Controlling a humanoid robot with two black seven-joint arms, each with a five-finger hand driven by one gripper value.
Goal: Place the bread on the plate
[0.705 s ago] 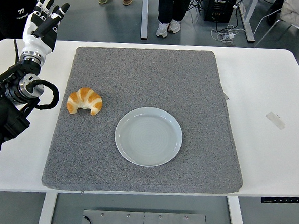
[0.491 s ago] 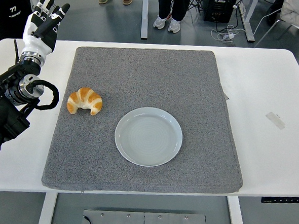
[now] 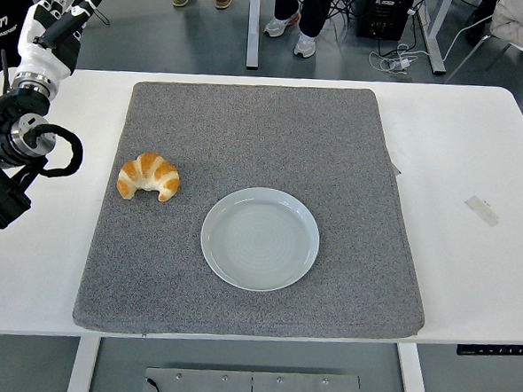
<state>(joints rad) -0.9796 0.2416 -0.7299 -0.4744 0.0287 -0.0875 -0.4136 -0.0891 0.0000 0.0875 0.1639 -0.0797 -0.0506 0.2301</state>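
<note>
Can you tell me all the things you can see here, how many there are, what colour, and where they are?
croissant: one, golden brown, on the left part of the mat, left of the plate
plate: one, pale blue-grey, nothing on it, near the middle of the mat
mat: one, grey, covering most of the table's middle
table: one, white, under everything
tape: one small pale strip, on the table right of the mat
people's legs and shoes: a few, on the floor beyond the table's far edge
left hand: one, white and black, fingers spread, raised at the far left corner, holding nothing
</note>
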